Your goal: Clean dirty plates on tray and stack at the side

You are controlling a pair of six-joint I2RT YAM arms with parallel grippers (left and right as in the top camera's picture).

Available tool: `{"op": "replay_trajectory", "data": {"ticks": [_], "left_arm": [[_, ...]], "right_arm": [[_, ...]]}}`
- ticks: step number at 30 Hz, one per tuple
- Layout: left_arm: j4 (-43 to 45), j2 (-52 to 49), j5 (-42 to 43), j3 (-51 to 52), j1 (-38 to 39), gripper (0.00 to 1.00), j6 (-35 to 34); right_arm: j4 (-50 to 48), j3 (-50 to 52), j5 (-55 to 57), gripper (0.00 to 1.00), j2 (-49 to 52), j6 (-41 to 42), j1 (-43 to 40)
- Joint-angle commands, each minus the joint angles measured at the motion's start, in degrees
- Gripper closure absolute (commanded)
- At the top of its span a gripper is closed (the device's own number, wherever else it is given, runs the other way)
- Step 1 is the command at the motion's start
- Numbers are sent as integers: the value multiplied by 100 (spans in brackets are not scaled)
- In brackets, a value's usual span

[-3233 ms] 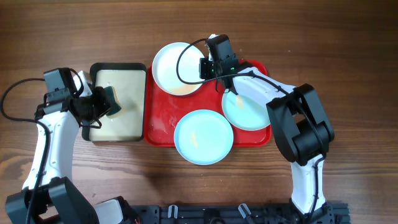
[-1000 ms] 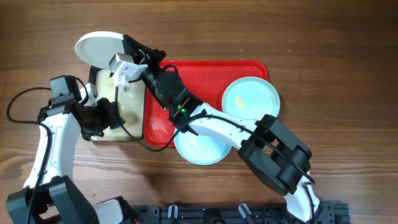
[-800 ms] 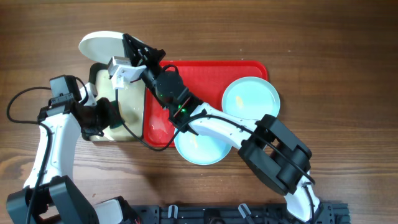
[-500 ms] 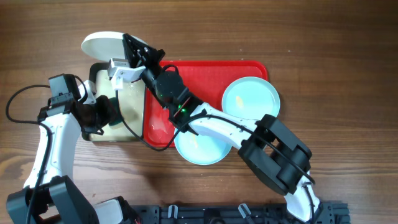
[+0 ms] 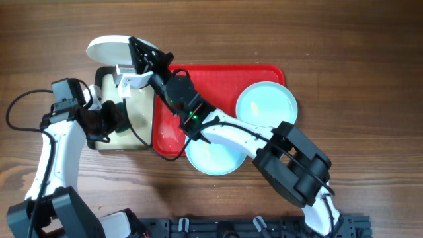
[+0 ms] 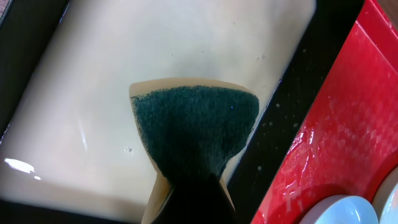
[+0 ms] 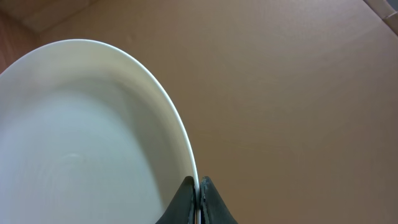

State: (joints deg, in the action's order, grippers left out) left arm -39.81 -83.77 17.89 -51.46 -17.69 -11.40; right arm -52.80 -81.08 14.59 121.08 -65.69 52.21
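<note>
right end effector (image 7: 197, 184) pinching white plate (image 7: 81, 143) rim | left end effector (image 6: 193, 190) clenching sponge (image 6: 196, 124) over cream tray (image 6: 81, 81) | two blue plates (image 5: 266, 109) on red tray (image 5: 221, 78)

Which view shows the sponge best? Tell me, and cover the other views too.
Left wrist: the sponge sits mid-frame, green scouring face showing, pinched by the left gripper over the cream tray. Overhead, the gripper mostly hides it. Right wrist shows the white plate, no sponge.
</note>
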Motion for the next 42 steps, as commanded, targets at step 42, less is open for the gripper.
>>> {"op": "replay_trajectory", "data": {"ticks": [42], "left_arm": [[149,50,28,22,151,96,72]], "right_arm": [[6996,-46,-3630,96,-1718,8835,-4347]]}}
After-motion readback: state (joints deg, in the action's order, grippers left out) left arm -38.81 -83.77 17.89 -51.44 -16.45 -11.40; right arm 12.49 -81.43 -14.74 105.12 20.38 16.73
